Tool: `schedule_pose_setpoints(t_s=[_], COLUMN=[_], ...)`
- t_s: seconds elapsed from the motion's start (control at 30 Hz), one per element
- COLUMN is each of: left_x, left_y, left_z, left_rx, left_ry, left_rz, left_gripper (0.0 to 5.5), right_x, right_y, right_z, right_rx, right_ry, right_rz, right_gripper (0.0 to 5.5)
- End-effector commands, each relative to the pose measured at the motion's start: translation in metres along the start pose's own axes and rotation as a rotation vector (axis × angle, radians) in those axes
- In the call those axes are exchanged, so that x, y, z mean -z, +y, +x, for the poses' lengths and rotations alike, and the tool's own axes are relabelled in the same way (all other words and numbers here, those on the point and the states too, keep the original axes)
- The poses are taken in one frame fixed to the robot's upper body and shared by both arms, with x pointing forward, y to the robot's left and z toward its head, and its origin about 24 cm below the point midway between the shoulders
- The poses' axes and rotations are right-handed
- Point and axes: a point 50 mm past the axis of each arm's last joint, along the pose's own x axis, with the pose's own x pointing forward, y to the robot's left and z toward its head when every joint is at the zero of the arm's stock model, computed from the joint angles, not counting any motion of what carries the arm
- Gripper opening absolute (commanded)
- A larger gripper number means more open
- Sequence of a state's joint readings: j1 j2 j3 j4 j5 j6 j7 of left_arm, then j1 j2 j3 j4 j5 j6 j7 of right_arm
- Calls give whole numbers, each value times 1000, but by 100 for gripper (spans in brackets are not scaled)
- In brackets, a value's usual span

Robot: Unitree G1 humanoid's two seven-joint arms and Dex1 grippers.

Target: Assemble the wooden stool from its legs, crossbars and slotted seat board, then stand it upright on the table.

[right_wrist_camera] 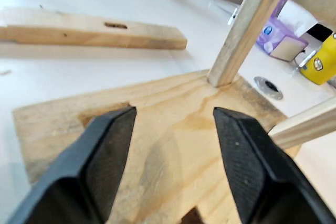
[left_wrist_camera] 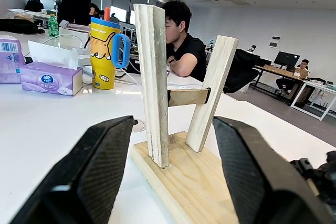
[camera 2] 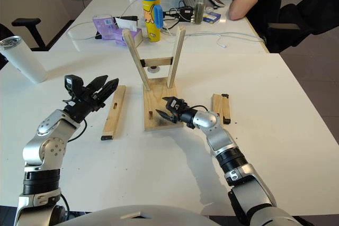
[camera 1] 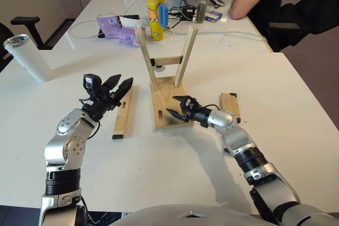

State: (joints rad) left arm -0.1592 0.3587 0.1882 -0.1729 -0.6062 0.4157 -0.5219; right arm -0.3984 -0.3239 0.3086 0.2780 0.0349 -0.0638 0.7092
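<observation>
**Halfway up: two legs in, the next leg waiting**

You've got the seat board point(camera 1: 161, 98) lying flat in the middle of the desk point(camera 1: 159, 173). Two upright legs point(camera 1: 146, 59) stand in its far slots, tied together by a crossbar point(camera 1: 165, 61). So you're at the second pair of legs, and the stool isn't ready to flip.

Your right hand point(camera 1: 174, 106) hovers half open and empty just above the near end of the board, right by an empty slot point(right_wrist_camera: 102, 111). Your left hand point(camera 1: 123, 84) is half open too, holding nothing, poised above the far end of the loose leg point(camera 1: 123, 114) lying just left of the board.

More wooden pieces point(camera 1: 230, 105) lie beside your right forearm. It looks like two strips side by side, though that's hard to call from here.

My read is that you should drop the left hand onto that loose leg, close on it, stand it up and line its end over the empty slot. The right hand can press down on the board so the seating push doesn't slide it or tip the standing legs.
</observation>
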Motion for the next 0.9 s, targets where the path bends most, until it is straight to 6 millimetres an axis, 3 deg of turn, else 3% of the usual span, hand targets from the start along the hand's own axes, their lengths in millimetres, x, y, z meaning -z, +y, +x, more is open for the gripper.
schedule_pose_setpoints(t_s=[0.03,0.17,0.23,0.3,0.37,0.47,0.6,0.77,0.9], left_x=[0,10,13,14,17,19,17,17,17], left_y=[-1,-8,-10,-12,-14,-15,-14,-14,-15], left_z=[-2,-9,-12,-12,-15,-20,-20,-20,-19], left_rx=[-21,-41,-52,-63,-61,-67,-63,-56,-49], left_ry=[-12,-8,-6,-9,10,20,29,37,39], left_rz=[6,-17,-19,-20,-10,-8,6,11,11], left_gripper=[279,279,279,279,279,279,279,279,279], right_x=[-13,-21,-15,1,18,32,53,66,64], right_y=[-43,-111,-129,-134,-130,-120,-87,-58,-47], right_z=[-29,-65,-82,-100,-121,-137,-141,-145,-136], right_rx=[179,682,852,937,910,780,543,450,424], right_ry=[-1,55,128,230,337,438,573,642,617], right_rz=[-11,-2,20,39,52,82,101,166,206], right_gripper=[274,274,274,274,274,274,274,274,274])
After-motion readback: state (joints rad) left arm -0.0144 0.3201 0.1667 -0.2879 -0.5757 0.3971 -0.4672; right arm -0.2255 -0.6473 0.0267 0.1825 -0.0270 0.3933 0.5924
